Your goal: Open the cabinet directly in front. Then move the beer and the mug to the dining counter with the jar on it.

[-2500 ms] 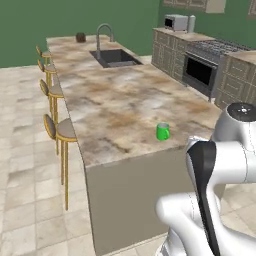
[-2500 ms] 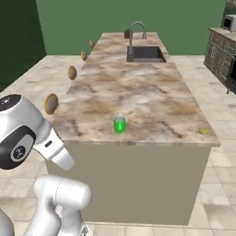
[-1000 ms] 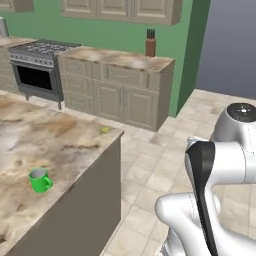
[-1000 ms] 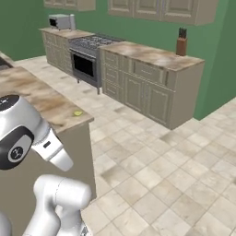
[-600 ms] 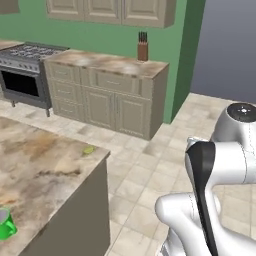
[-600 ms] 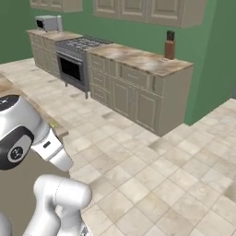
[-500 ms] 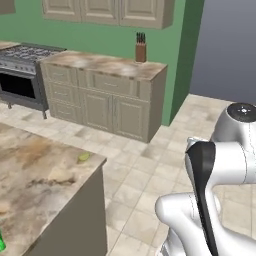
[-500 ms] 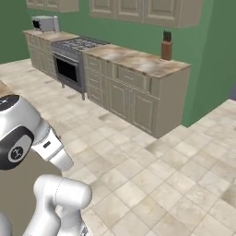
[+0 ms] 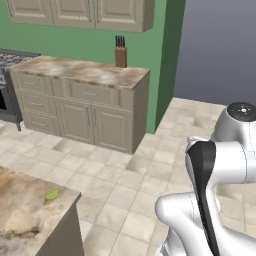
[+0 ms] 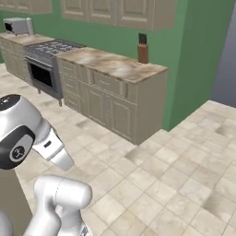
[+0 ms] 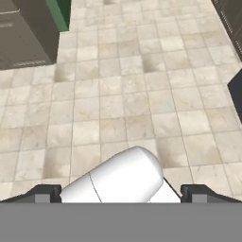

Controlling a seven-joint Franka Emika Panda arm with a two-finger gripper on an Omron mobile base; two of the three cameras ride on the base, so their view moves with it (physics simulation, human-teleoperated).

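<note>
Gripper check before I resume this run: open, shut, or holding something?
Two-finger gripper: open, dark fingertips set wide apart, nothing held between them.

Short marble-topped counter (image 9: pixel 75 72) along the green wall, a knife block (image 9: pixel 120 56) standing at its far end. Nearer, the kitchen island's corner (image 9: pixel 25 220) carries a small green scrap (image 9: pixel 51 194). Beige tiled floor (image 9: pixel 130 175) between them.

Glossy white rounded arm (image 9: pixel 220 200) segments, dark joint bands, grey-capped elbow.

mottled marble worktop (image 9: pixel 85 72), matt beige stone floor tiles (image 10: pixel 184 184).
</note>
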